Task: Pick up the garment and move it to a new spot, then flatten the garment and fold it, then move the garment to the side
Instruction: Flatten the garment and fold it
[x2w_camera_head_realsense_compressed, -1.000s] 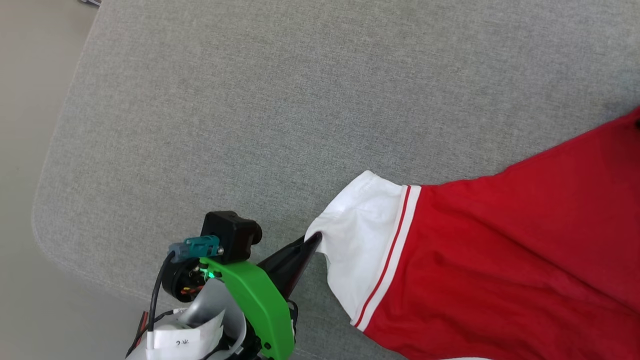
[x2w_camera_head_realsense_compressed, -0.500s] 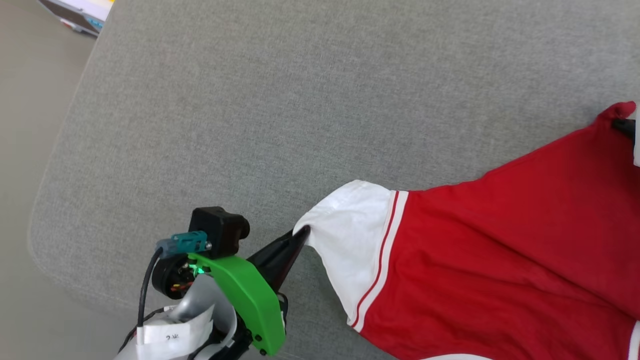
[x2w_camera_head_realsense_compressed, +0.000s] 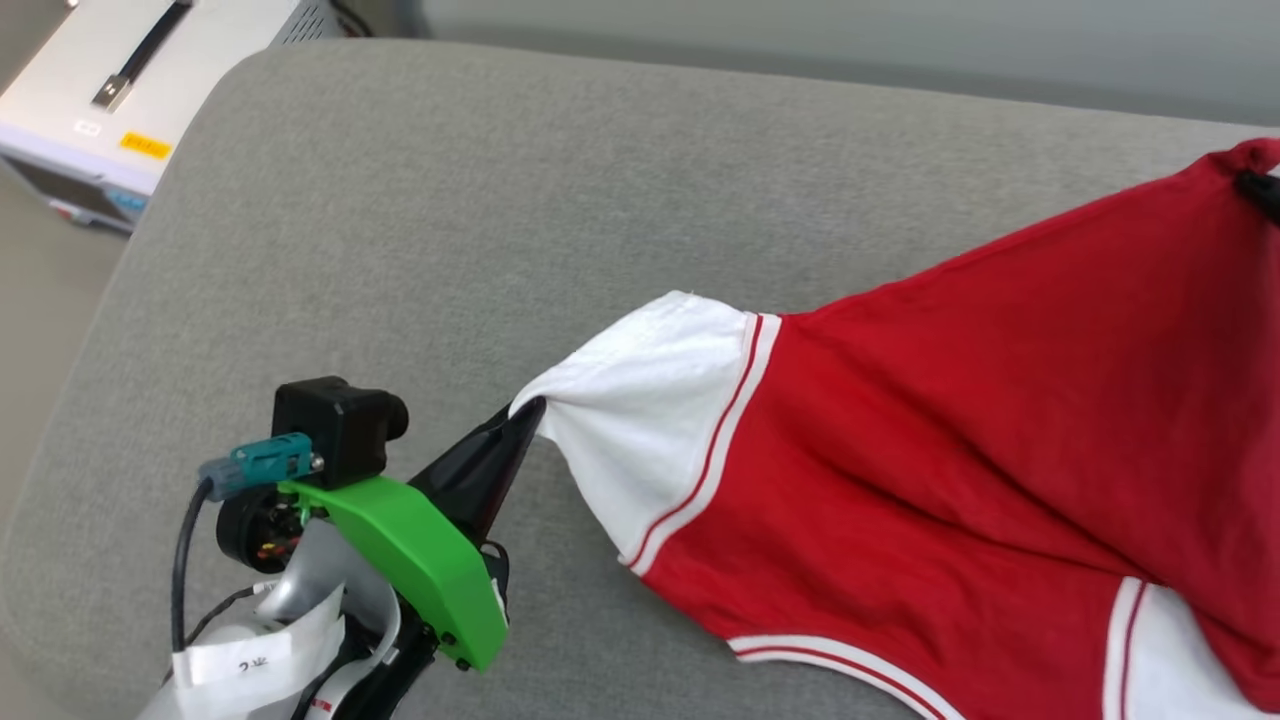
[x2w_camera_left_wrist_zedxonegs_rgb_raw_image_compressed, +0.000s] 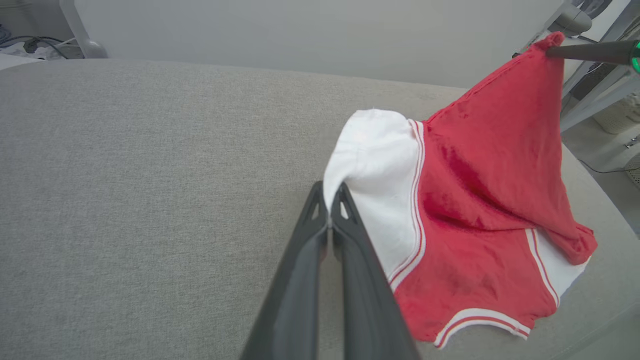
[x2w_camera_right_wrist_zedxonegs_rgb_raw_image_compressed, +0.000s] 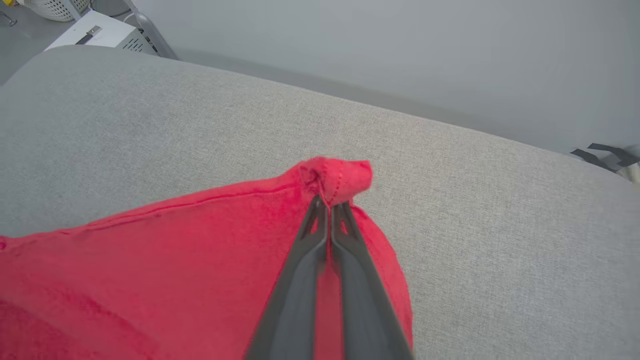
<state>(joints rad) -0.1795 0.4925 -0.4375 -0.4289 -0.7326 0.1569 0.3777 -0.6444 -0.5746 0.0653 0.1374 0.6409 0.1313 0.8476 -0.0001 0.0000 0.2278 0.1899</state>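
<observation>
The garment (x2w_camera_head_realsense_compressed: 960, 420) is a red T-shirt with white sleeves and striped trim, stretched over the grey cushion (x2w_camera_head_realsense_compressed: 450, 220). My left gripper (x2w_camera_head_realsense_compressed: 530, 412) is shut on the edge of a white sleeve (x2w_camera_head_realsense_compressed: 640, 410); the left wrist view shows that same pinch, gripper (x2w_camera_left_wrist_zedxonegs_rgb_raw_image_compressed: 329, 194) on sleeve (x2w_camera_left_wrist_zedxonegs_rgb_raw_image_compressed: 375, 160). My right gripper (x2w_camera_right_wrist_zedxonegs_rgb_raw_image_compressed: 327, 200) is shut on a bunched red corner of the garment (x2w_camera_right_wrist_zedxonegs_rgb_raw_image_compressed: 335, 175) and holds it lifted off the cushion. That gripper's tip (x2w_camera_head_realsense_compressed: 1255, 188) shows at the head view's right edge. The chest lettering is hidden.
The grey cushion (x2w_camera_right_wrist_zedxonegs_rgb_raw_image_compressed: 500, 200) has a rounded left edge near my left arm. A white box-like device (x2w_camera_head_realsense_compressed: 110, 90) sits on the floor beyond the far left corner. A pale wall (x2w_camera_right_wrist_zedxonegs_rgb_raw_image_compressed: 400, 50) stands behind the cushion. White frame legs (x2w_camera_left_wrist_zedxonegs_rgb_raw_image_compressed: 595, 95) stand past the cushion.
The head camera has tilted up, bringing the cushion's far edge and the white device into view. My right gripper has shut on the red corner and raised it. The left grip is unchanged.
</observation>
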